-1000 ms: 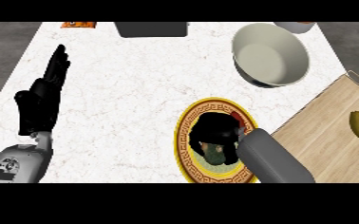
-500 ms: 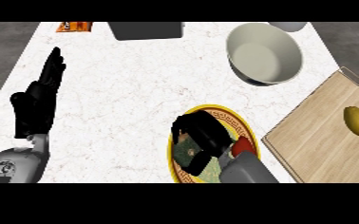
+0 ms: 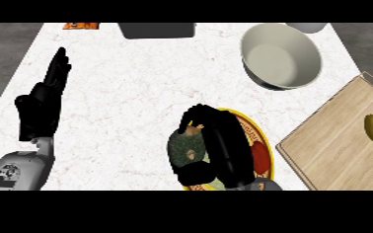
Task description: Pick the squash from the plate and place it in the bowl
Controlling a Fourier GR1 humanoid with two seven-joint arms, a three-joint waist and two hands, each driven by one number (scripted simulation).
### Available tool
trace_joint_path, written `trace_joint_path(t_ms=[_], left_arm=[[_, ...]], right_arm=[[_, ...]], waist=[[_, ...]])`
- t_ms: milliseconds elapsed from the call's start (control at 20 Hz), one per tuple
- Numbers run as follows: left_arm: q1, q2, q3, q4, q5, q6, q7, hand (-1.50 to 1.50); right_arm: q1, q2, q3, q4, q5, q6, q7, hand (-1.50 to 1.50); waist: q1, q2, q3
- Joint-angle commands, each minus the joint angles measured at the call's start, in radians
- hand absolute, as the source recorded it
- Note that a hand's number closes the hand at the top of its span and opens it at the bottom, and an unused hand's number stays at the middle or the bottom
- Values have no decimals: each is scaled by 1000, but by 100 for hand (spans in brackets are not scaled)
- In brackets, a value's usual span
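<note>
The black right hand (image 3: 218,148) has now curled round the mottled green squash (image 3: 186,148) and lifted it off the yellow-rimmed round plate (image 3: 255,133) by the white marble counter's (image 3: 138,89) near edge, so carrying it to the grey-white bowl (image 3: 280,61) likely comes next.

The green, bumpy squash (image 3: 188,148) is held above the left edge of the yellow and red plate (image 3: 258,145), and the big grey bowl (image 3: 282,56) stands apart up on the right.
</note>
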State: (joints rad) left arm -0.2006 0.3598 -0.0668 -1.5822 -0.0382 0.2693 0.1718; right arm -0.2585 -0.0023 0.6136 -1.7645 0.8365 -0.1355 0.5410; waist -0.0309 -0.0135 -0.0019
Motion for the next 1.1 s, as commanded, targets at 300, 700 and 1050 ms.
trace_joint_path(t_ms=[300, 700, 1050], left_arm=[[13, 3, 19, -103, 7, -61, 63, 0], [10, -45, 11, -54, -36, -50, 5, 0], [-46, -39, 29, -11, -24, -78, 16, 0]], right_arm=[[-74, -30, -272, 4, -26, -83, 12, 150], [-262, -118, -591, 280, -223, -117, -228, 150], [-337, -265, -688, 673, -134, -244, -489, 150]], waist=[[36, 13, 3], [42, 16, 2], [53, 23, 3]])
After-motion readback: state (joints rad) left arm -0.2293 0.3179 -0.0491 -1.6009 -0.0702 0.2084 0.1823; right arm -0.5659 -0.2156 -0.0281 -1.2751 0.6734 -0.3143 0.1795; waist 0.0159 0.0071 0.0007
